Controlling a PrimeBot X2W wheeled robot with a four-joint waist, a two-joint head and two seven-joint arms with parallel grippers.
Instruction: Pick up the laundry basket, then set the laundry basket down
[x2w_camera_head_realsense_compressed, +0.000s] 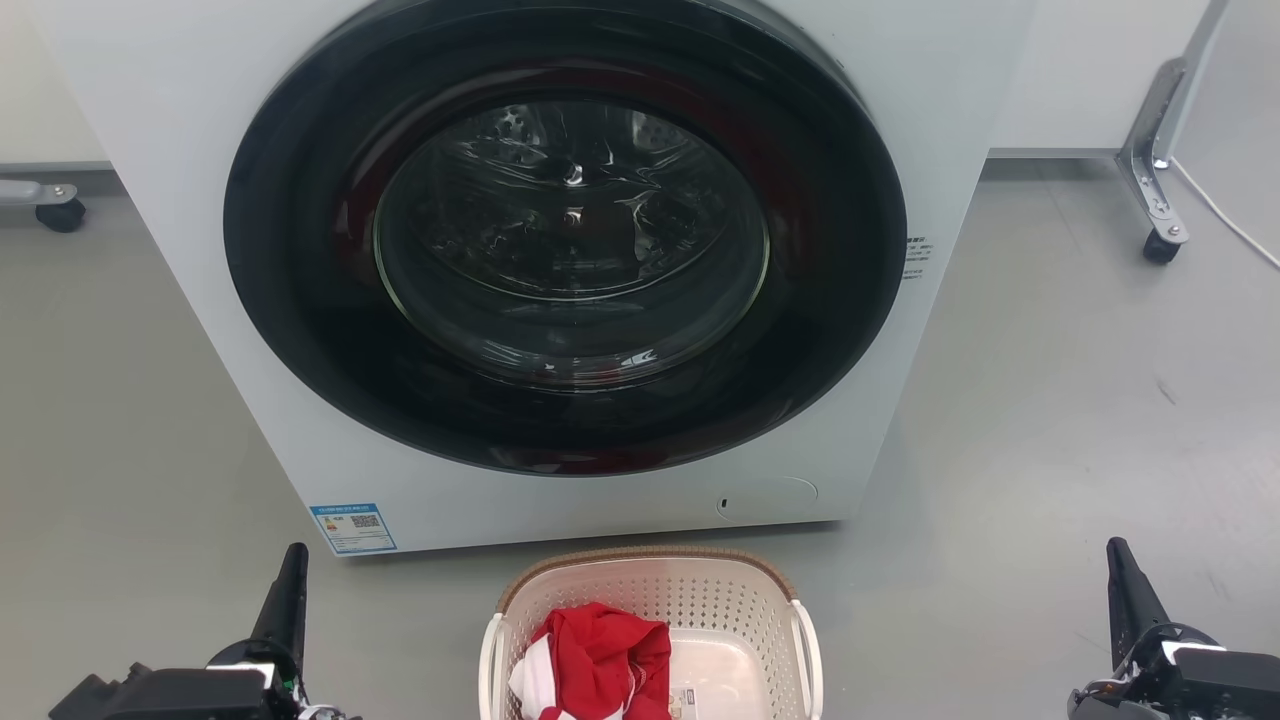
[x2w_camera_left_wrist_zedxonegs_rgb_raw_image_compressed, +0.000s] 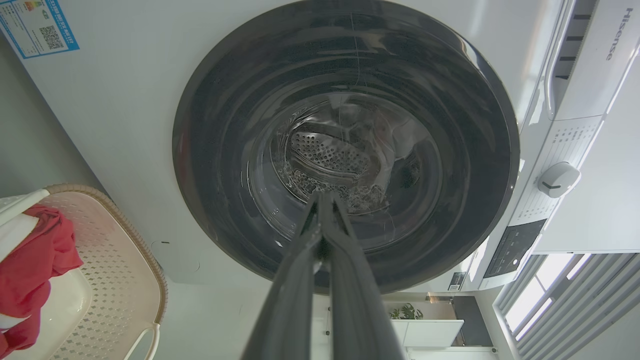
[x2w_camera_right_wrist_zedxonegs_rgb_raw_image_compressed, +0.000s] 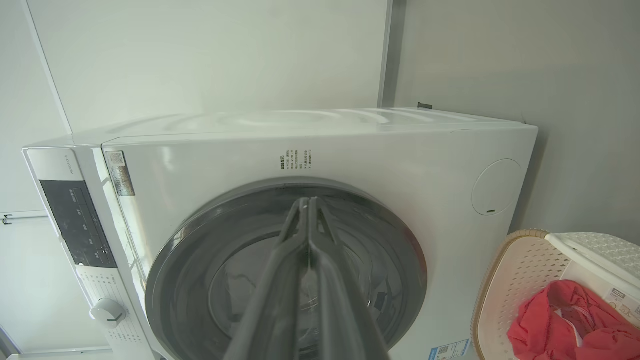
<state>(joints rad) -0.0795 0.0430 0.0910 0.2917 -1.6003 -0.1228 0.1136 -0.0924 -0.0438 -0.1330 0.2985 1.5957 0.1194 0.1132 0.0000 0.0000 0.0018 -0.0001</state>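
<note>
The laundry basket (x2w_camera_head_realsense_compressed: 700, 595), cream-white and perforated with a brown woven-look rim, stands on the floor just in front of the washing machine, at the bottom middle of the head view. A red and white garment (x2w_camera_head_realsense_compressed: 600, 660) lies inside it. The basket also shows at the left edge of the left wrist view (x2w_camera_left_wrist_zedxonegs_rgb_raw_image_compressed: 115, 280) and at the lower right of the right wrist view (x2w_camera_right_wrist_zedxonegs_rgb_raw_image_compressed: 515, 280). My left gripper (x2w_camera_head_realsense_compressed: 293, 560) hangs well to the basket's left, fingers shut and empty. My right gripper (x2w_camera_head_realsense_compressed: 1118, 555) is far to its right, also shut and empty. Both point at the machine.
The white washing machine (x2w_camera_head_realsense_compressed: 200, 200) with its round dark glass door (x2w_camera_head_realsense_compressed: 565, 230) shut stands right behind the basket. Grey floor spreads on both sides. A caster leg (x2w_camera_head_realsense_compressed: 1155, 190) stands at the far right and another wheel (x2w_camera_head_realsense_compressed: 60, 212) at the far left.
</note>
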